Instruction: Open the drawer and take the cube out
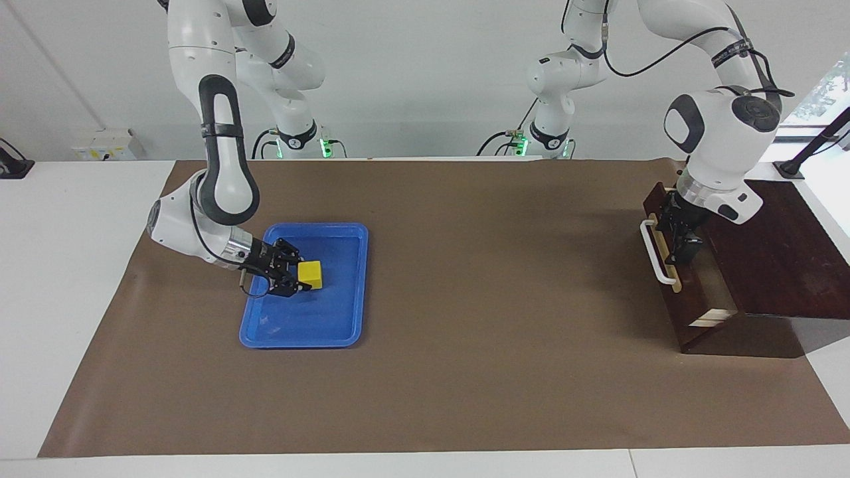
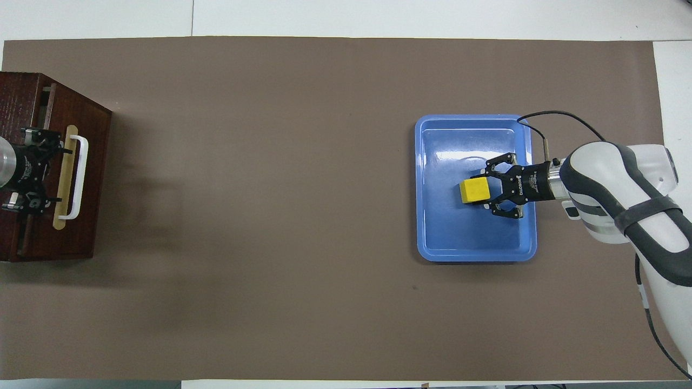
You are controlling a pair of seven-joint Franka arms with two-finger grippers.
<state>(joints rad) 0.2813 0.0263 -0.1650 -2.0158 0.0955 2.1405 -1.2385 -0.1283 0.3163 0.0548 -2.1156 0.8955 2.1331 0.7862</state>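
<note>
The yellow cube (image 1: 311, 273) lies in the blue tray (image 1: 312, 342) toward the right arm's end of the table; it also shows in the overhead view (image 2: 471, 191). My right gripper (image 1: 297, 273) is low in the tray, closed on the cube, with its fingertips at either side. The dark brown drawer (image 1: 690, 292) with its white handle (image 1: 654, 252) is pushed almost fully into its box (image 1: 777, 252); only a thin pale strip shows. My left gripper (image 1: 679, 244) is open at the top edge of the drawer front (image 2: 92, 178), just inside the handle (image 2: 81, 178).
A brown mat (image 1: 465, 265) covers the table. The blue tray's rim (image 2: 476, 256) stands low around the cube. The drawer box (image 2: 16, 92) sits at the left arm's end of the table, near the mat's edge.
</note>
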